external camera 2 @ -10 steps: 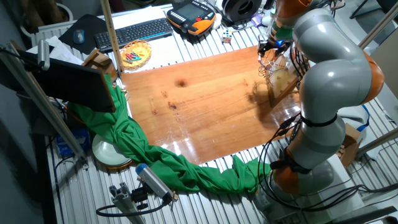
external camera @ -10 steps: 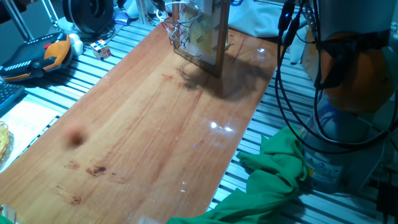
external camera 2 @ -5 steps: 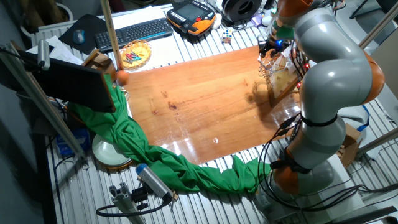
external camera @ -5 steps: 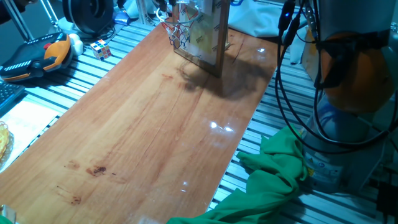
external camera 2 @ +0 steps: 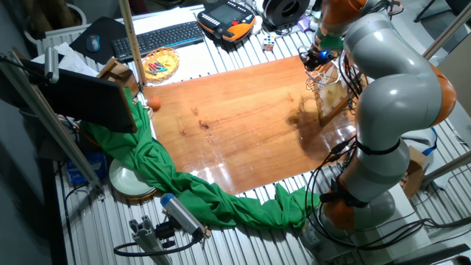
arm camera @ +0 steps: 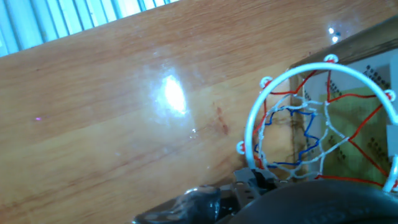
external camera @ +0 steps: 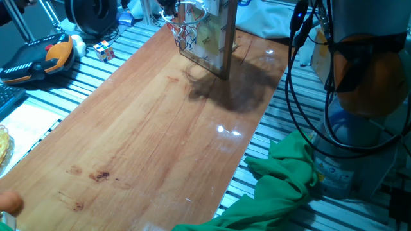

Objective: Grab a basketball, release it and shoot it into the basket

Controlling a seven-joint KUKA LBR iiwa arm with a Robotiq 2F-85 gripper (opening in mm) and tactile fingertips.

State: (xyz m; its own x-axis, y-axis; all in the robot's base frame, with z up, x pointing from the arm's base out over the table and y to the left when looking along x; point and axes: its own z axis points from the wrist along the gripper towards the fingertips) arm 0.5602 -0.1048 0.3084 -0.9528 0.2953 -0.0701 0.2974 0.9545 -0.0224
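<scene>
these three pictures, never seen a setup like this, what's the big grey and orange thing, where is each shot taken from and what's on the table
The grey and orange thing is a robot arm standing beside a wooden table. Two pictures come from fixed cameras on different sides of the table. The third comes from a camera on the arm's hand, looking down at the basket, a small toy hoop with a string net on an upright backboard. The gripper hangs right above that hoop; whether it is open or shut is not clear, and nothing shows in it. The tiny orange basketball sits at the far end of the table, by the green cloth. A keyboard lies off the board.
</scene>
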